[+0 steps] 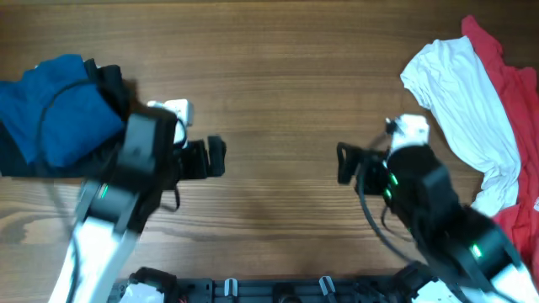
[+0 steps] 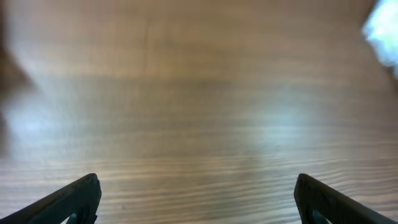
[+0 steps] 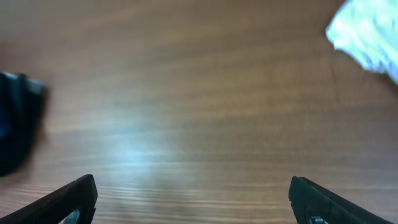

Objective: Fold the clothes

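Observation:
A folded royal-blue shirt (image 1: 59, 109) lies at the far left on top of a black garment (image 1: 109, 80). A white garment (image 1: 463, 101) lies crumpled at the right over a red one (image 1: 518, 88); a blurred white piece of it shows in the right wrist view (image 3: 367, 37) and the left wrist view (image 2: 382, 34). My left gripper (image 1: 216, 157) is open and empty over bare wood, right of the blue shirt; its fingertips show in the left wrist view (image 2: 198, 193). My right gripper (image 1: 344, 163) is open and empty, left of the white garment, and shows in the right wrist view (image 3: 193, 193).
The wooden table (image 1: 278, 76) lies between the two grippers. A dark blurred shape (image 3: 18, 124) at the left of the right wrist view looks like the black garment and blue shirt. Black fixtures (image 1: 278, 290) line the front edge.

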Controlling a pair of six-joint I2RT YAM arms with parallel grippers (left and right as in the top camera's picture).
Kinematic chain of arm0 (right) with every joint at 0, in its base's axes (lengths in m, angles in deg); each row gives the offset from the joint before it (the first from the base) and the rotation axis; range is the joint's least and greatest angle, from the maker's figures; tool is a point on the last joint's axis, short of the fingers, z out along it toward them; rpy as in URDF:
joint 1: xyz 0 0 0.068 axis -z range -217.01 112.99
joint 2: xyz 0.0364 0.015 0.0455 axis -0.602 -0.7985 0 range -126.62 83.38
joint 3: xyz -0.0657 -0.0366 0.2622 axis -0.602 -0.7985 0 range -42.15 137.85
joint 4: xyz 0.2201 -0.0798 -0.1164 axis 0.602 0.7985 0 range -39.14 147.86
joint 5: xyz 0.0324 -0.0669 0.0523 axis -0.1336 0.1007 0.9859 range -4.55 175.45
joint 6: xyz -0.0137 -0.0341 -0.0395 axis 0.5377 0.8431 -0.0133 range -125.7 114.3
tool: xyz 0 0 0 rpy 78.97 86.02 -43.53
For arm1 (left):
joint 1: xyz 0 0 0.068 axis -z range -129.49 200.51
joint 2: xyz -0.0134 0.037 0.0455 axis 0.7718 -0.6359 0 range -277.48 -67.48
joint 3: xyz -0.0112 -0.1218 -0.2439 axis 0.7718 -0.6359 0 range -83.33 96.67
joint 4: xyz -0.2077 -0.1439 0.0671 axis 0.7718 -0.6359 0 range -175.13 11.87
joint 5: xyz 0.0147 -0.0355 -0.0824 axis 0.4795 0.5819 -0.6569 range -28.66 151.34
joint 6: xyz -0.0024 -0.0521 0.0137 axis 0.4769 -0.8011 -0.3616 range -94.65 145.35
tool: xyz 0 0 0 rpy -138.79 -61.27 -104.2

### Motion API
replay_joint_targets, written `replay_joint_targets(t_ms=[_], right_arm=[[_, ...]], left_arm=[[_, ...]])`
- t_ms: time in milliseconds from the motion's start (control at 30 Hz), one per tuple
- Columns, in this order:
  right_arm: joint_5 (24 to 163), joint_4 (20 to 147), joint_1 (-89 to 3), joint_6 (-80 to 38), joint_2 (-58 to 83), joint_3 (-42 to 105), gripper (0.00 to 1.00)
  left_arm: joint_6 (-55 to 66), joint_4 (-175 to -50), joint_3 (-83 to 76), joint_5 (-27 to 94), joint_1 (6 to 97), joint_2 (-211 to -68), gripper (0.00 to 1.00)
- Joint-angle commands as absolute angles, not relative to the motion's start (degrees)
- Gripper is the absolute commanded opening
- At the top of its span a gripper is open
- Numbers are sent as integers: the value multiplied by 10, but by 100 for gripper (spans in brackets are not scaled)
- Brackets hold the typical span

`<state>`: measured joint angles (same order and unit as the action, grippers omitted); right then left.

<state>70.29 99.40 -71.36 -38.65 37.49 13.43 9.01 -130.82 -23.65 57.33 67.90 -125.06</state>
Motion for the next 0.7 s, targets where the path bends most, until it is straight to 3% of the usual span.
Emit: replay_joint_targets(t_ms=[0, 267, 667], right_arm=[[625, 1002, -766, -398, 443, 103, 100], [561, 1041, -805, -456, 492, 80, 100], [561, 1041, -805, -456, 488, 80, 100]], left_arm=[[95, -1316, -234, 634, 711, -1149, 100], [95, -1331, -234, 666, 720, -1043, 100], [95, -1333, -234, 666, 720, -1043, 100]])
